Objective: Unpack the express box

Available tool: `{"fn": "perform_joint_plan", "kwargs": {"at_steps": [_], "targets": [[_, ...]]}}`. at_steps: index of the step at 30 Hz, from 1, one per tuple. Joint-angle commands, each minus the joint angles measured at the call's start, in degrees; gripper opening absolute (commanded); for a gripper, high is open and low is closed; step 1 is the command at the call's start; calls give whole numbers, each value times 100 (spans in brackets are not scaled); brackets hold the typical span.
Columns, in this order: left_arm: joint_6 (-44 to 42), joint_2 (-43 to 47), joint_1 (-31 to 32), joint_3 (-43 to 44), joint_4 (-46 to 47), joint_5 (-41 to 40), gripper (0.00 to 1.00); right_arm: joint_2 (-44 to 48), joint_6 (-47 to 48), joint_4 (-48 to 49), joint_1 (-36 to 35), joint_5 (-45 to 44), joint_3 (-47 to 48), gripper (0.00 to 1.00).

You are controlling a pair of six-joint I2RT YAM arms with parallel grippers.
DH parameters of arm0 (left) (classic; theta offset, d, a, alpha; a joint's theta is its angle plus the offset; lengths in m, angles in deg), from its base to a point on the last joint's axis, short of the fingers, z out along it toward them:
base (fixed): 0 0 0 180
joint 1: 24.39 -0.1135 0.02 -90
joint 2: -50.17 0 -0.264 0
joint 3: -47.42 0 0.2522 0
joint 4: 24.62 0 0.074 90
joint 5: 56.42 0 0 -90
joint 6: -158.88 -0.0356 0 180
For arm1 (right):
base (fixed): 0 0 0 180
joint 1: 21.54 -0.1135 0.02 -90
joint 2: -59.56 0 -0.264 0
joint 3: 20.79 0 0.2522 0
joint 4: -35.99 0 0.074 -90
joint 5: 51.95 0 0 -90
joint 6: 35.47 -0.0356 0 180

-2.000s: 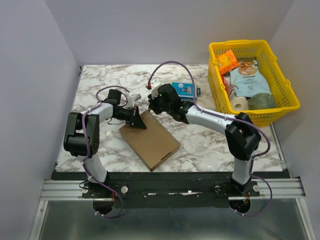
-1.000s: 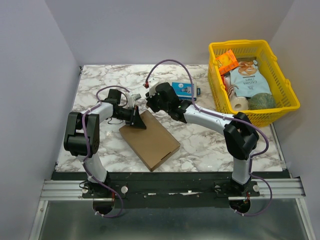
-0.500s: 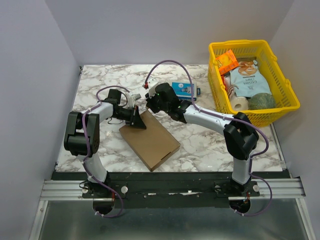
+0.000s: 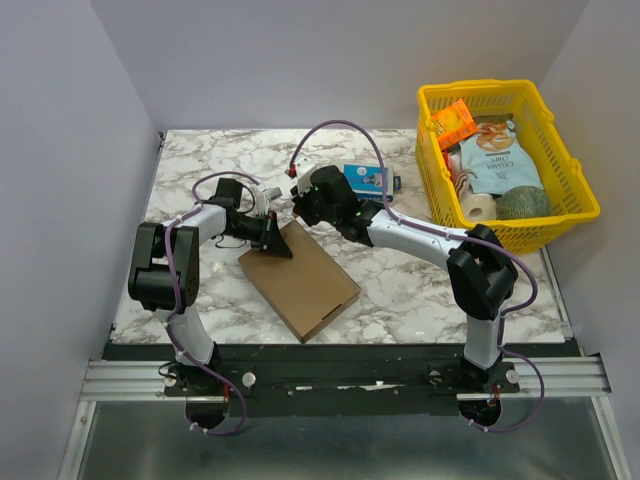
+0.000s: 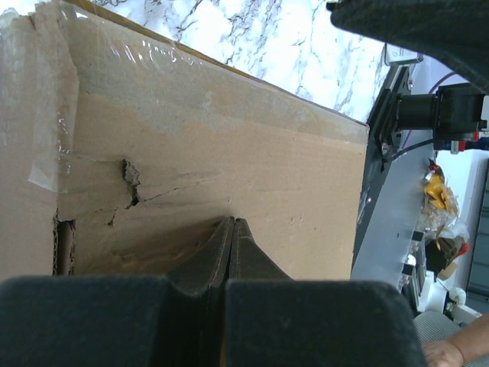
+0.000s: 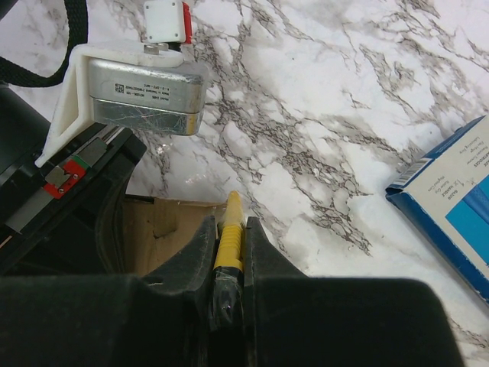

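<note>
The express box (image 4: 305,283), flat brown cardboard, lies closed near the table's front, turned at an angle. My left gripper (image 4: 277,244) is shut with nothing between its fingers, and its tips (image 5: 231,222) press on the lid near the far corner. Clear tape (image 5: 46,92) and a small tear (image 5: 130,180) mark the lid in the left wrist view. My right gripper (image 4: 301,214) is shut on a thin yellow cutter (image 6: 231,218). The cutter's tip reaches the box's far corner (image 6: 164,222), next to the left gripper.
A small blue box (image 4: 365,178) (image 6: 451,202) lies on the marble just beyond the right gripper. The yellow basket (image 4: 588,208) with packets and rolls stands at the back right. The left arm's silver wrist camera (image 6: 145,88) hangs close ahead of the right gripper.
Two seconds ago the right gripper stood slightly further right; it shifted a little left and back, then held still. The left gripper and the box have not moved.
</note>
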Motion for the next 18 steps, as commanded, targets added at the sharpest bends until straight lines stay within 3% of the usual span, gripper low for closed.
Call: {"fn": "perform_joint_plan", "kwargs": {"at_steps": [1, 18], "targets": [[-219, -352, 42, -114, -106, -796, 3, -57, 31, 43, -55, -40, 25, 0], [-192, -422, 24, -88, -98, -787, 3, -136, 13, -10, -64, 4, -19, 0]]}}
